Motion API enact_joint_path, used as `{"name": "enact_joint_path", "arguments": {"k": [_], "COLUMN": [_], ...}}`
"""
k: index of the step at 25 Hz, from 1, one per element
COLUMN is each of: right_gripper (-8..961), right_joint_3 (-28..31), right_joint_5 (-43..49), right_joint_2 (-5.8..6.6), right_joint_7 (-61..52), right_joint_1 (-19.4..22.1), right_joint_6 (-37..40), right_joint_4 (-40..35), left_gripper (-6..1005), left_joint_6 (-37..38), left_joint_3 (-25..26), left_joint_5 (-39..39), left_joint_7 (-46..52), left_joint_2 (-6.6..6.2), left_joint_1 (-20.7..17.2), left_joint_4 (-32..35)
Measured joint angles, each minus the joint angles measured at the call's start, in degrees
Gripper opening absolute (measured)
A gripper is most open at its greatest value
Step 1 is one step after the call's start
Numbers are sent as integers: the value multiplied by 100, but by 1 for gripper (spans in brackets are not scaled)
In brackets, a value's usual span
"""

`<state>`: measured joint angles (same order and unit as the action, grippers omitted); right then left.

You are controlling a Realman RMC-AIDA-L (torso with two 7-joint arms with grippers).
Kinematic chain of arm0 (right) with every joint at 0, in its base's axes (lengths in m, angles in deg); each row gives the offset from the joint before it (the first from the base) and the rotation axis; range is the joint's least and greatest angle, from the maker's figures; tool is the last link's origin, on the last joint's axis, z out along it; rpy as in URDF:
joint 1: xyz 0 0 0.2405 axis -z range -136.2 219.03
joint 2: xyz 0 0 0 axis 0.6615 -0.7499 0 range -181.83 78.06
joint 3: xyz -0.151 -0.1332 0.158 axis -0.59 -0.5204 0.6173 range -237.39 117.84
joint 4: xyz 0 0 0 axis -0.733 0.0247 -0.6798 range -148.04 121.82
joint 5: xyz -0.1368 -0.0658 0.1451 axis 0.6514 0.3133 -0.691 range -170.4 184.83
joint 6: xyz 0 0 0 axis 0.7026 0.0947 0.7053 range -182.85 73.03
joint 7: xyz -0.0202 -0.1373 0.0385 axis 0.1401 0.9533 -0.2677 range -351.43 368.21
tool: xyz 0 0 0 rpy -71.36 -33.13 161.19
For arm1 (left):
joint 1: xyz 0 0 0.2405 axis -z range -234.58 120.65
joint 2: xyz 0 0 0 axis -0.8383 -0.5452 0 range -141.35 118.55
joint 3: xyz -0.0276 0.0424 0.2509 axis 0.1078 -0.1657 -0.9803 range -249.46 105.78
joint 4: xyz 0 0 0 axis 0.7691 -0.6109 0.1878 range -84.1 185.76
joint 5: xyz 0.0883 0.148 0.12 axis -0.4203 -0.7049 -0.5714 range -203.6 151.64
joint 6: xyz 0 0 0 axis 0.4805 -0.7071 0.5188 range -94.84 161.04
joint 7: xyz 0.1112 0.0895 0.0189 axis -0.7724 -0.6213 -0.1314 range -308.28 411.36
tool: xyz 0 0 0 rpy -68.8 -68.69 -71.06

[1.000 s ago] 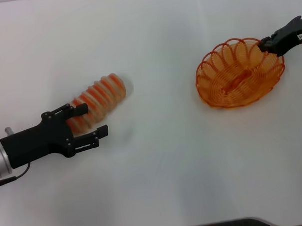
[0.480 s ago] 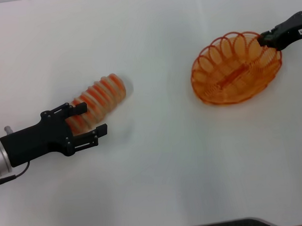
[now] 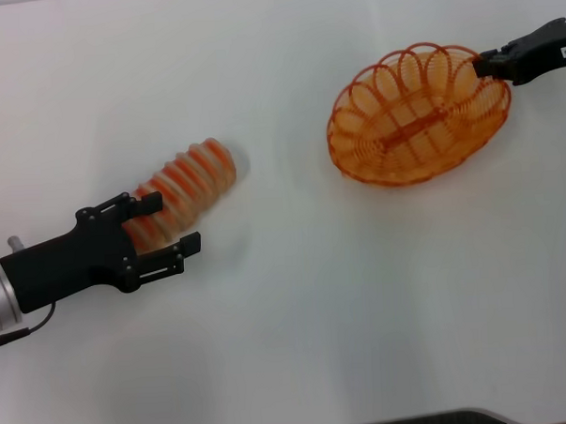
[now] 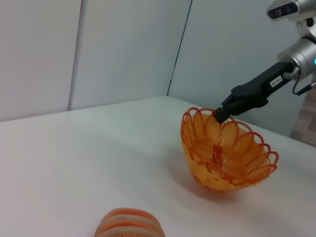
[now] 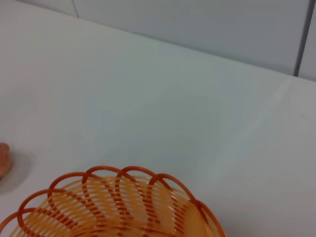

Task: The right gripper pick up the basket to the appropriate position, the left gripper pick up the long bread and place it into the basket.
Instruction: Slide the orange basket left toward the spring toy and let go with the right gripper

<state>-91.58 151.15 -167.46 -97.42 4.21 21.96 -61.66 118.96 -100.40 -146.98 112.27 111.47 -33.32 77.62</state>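
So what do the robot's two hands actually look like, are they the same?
Nearly. The left gripper is a matte black, angular two-fingered claw on a silver cylindrical wrist, with a thin black cable trailing beneath. The right gripper is also black and two-fingered, but carries a small white printed label.

1. Head cam looked down & fwd from above at the white table [image 3: 298,343], wide enough to take in both arms.
2. Left wrist cam sat low near the tabletop, facing across it toward the basket [image 4: 224,158] w/ grey walls behind; long bread [image 4: 129,224] very close at frame edge.
3. Right wrist cam looked over the basket rim [image 5: 118,173] from close up, across the table.
4. All 3 views shared the basket; bread also in all 3.
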Motion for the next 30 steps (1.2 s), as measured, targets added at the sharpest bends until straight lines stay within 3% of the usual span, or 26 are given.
{"name": "enact_joint_path", "arguments": {"k": [11,30], "right_gripper": [57,64], "right_joint_3": [218,392], "right_joint_5": [-659,-1069], "right_joint_2": [132,141], "right_joint_7": [-78,-522], "right_joint_1": [101,53], "right_joint_6": [207,214], "right_joint_4": [472,1176], "left_gripper": [815,812], "left_joint_6": [1,23], "left_joint_3": [50,125], "left_joint_5": [7,6], "left_joint_7": [0,-14], "left_joint_2": [-4,-26], "left_joint_1": [-6,18], "left_joint_4": [19,83]}}
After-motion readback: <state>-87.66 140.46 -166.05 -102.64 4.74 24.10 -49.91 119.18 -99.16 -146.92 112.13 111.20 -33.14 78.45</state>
